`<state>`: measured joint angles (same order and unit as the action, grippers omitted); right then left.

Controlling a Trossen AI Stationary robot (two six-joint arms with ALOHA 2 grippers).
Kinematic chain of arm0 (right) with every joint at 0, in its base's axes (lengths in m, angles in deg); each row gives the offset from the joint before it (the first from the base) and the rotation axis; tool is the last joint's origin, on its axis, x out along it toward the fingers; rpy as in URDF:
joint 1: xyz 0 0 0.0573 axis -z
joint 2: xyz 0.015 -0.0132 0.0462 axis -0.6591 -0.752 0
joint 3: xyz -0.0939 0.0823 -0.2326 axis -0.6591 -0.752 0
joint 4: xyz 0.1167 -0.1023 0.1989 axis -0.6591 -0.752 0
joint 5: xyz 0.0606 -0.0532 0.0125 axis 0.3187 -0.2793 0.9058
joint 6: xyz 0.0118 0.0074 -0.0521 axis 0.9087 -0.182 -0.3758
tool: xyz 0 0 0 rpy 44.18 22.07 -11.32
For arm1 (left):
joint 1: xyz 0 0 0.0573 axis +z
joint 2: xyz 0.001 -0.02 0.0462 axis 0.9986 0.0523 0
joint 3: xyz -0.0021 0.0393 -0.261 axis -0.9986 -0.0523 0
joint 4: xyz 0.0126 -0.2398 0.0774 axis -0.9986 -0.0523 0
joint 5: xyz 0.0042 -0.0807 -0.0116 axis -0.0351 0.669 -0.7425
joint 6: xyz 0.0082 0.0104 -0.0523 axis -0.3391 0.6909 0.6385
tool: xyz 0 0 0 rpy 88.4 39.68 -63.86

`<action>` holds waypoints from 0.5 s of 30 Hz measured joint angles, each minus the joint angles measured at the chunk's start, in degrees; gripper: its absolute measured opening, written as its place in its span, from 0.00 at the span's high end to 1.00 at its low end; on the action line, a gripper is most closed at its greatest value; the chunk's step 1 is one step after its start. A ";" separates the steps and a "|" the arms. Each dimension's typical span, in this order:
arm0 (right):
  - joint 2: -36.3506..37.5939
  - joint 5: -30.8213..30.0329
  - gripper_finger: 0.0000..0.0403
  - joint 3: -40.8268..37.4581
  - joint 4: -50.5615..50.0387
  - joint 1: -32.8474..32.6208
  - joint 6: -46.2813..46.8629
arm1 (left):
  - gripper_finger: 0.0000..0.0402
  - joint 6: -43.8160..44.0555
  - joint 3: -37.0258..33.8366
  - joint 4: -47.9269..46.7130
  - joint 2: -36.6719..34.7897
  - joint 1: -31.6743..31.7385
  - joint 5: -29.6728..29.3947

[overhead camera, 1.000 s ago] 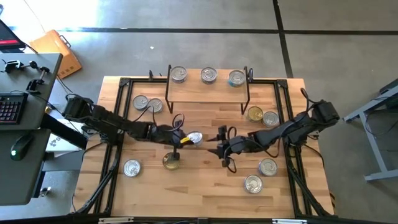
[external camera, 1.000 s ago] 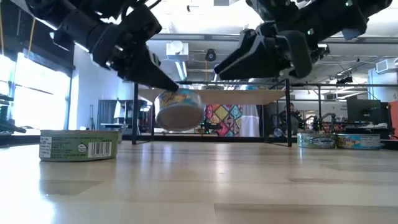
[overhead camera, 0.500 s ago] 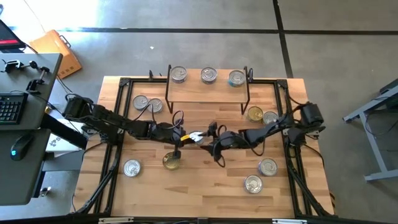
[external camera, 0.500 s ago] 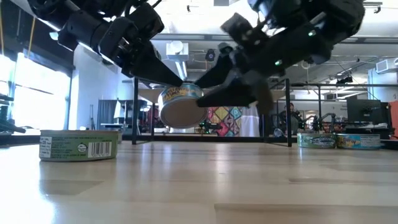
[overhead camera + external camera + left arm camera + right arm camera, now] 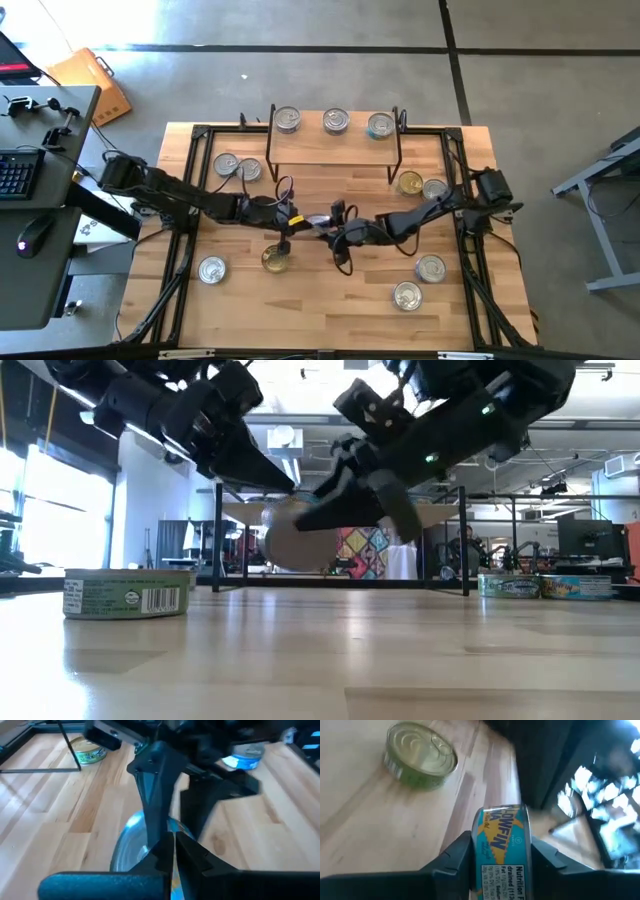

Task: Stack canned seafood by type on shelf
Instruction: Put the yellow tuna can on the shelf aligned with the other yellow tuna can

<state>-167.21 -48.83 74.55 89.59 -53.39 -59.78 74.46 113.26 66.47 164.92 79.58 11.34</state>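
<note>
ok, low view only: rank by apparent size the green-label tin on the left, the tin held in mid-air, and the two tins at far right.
1. Green-label tin, but it sits nearest the camera.
2. Held tin, partly hidden by both grippers, so unsure.
3. Two far-right tins: they look alike, farther back.

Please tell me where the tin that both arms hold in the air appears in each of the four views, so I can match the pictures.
High view: the held tin is at table centre, between the left claw and right claw.
Low view: the tin hangs left of centre, above the table.
Left wrist view: its silver lid shows behind the fingers.
Right wrist view: its blue label sits between the fingers.
Shared landmark: the green-labelled tin.
</note>
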 joint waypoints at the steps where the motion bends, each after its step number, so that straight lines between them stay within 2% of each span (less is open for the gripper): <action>1: 0.79 -1.52 0.70 0.00 -3.03 -0.61 1.62 | 0.96 0.00 0.02 -1.30 -1.14 -0.21 0.01; 7: 9.29 -9.51 0.70 -0.07 -21.73 -5.94 8.64 | 0.94 0.60 0.08 -8.49 -6.71 -1.47 -1.52; 12: 20.70 -23.94 0.70 -0.07 -32.23 -10.65 7.82 | 0.94 0.11 -0.61 -5.25 -6.31 -3.11 -5.19; 15: 27.36 -31.52 0.70 -0.07 -35.32 -10.35 3.40 | 0.95 -0.85 -0.61 -2.18 -5.08 -3.87 -6.43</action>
<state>-139.86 -80.35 74.48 54.27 -63.75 -56.38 73.61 112.65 64.29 159.85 75.71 4.91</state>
